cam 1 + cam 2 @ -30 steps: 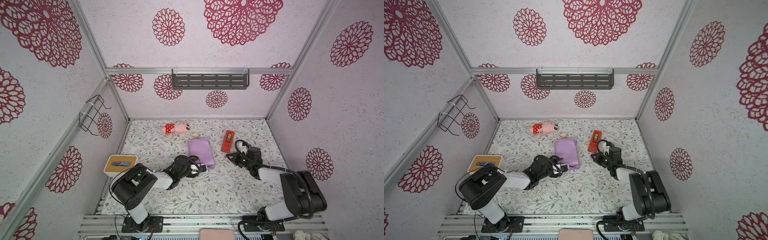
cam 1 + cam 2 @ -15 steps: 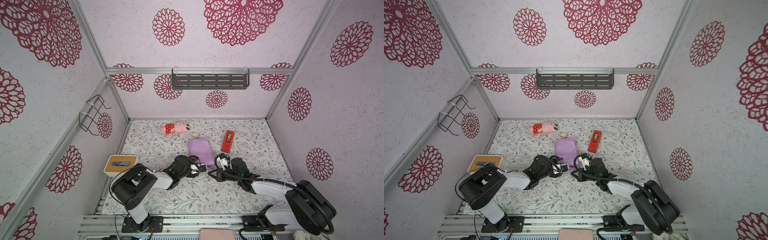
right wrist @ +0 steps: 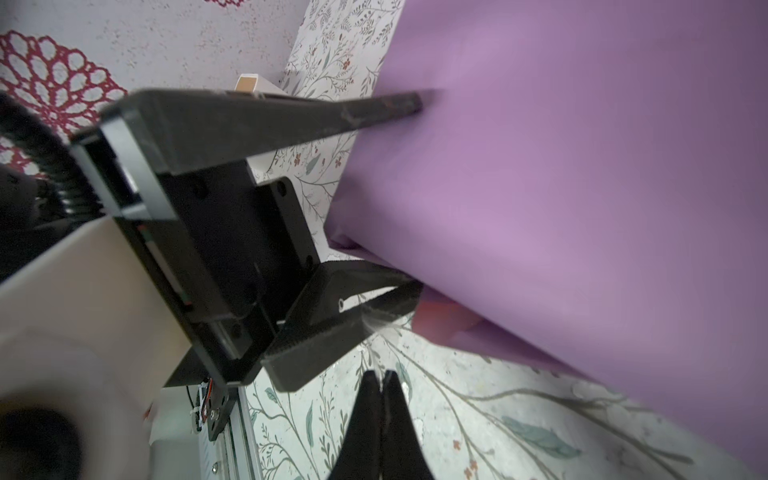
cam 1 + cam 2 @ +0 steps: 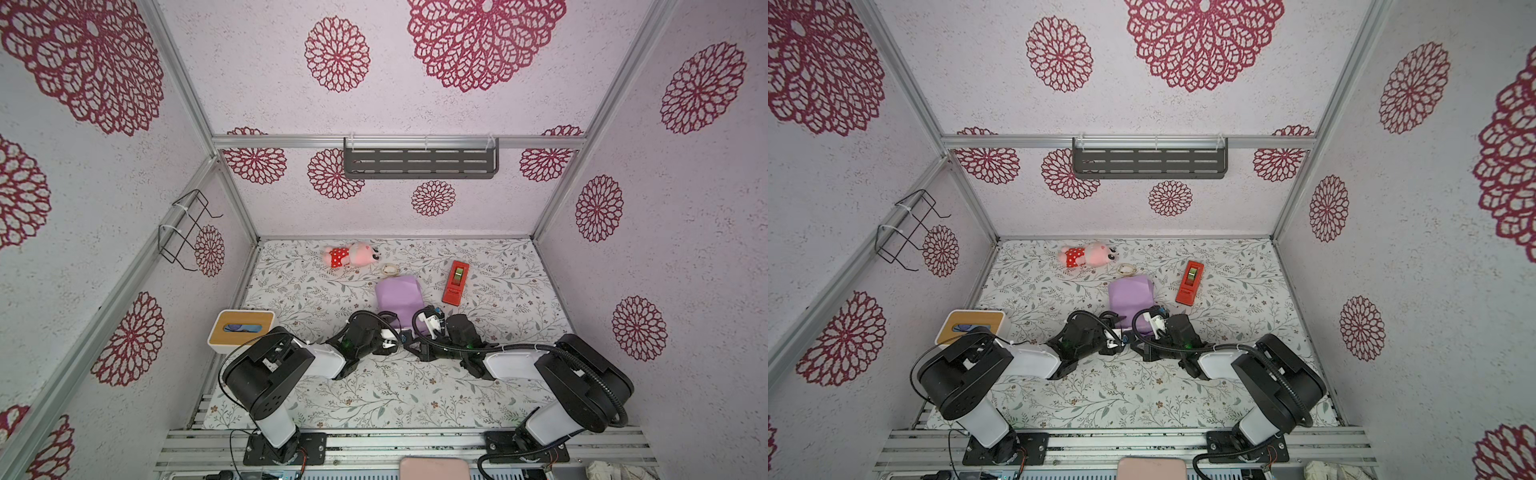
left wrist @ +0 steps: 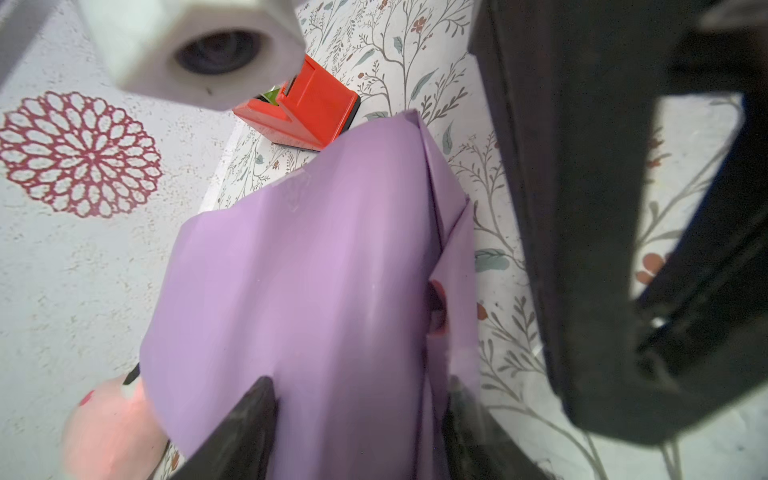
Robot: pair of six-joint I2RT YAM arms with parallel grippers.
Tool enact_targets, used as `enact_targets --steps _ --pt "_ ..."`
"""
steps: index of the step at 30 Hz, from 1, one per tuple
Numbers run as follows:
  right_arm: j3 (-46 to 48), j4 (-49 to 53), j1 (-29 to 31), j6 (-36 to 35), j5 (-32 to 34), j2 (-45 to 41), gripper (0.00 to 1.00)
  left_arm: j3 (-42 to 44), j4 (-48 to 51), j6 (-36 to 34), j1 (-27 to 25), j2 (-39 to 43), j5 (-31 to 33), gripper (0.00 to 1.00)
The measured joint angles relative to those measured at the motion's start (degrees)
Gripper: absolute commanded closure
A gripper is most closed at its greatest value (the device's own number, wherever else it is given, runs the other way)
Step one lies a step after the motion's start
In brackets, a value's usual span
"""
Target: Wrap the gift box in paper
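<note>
Box unseen beneath lilac paper (image 4: 397, 296), clamped by left tool (image 5: 357, 386).

Left arm (image 4: 328, 361) and right arm (image 4: 511, 363) low, stretched inward, left fingers (image 5: 245, 428) spread apart, right fingers (image 3: 361, 424) pressed together

Robot lab booth: aluminium frame (image 4: 291, 142), wallpapered panels (image 4: 249, 62).

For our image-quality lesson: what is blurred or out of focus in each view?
Left wrist view: plush toy and white camera housing blurred, paper mostly sharp. Right wrist view: paper soft, table print sharper. Both top views: sharp throughout, evenly lit.
</note>
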State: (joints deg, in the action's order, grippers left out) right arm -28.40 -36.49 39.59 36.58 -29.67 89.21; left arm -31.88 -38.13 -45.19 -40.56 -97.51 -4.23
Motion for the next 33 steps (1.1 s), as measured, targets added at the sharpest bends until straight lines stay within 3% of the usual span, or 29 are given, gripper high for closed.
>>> enact_targets --steps 33 --pt "-0.57 -3.56 -0.07 -2.45 2.54 2.47 1.0 0.0 0.0 0.0 0.0 0.0 0.0 0.36"
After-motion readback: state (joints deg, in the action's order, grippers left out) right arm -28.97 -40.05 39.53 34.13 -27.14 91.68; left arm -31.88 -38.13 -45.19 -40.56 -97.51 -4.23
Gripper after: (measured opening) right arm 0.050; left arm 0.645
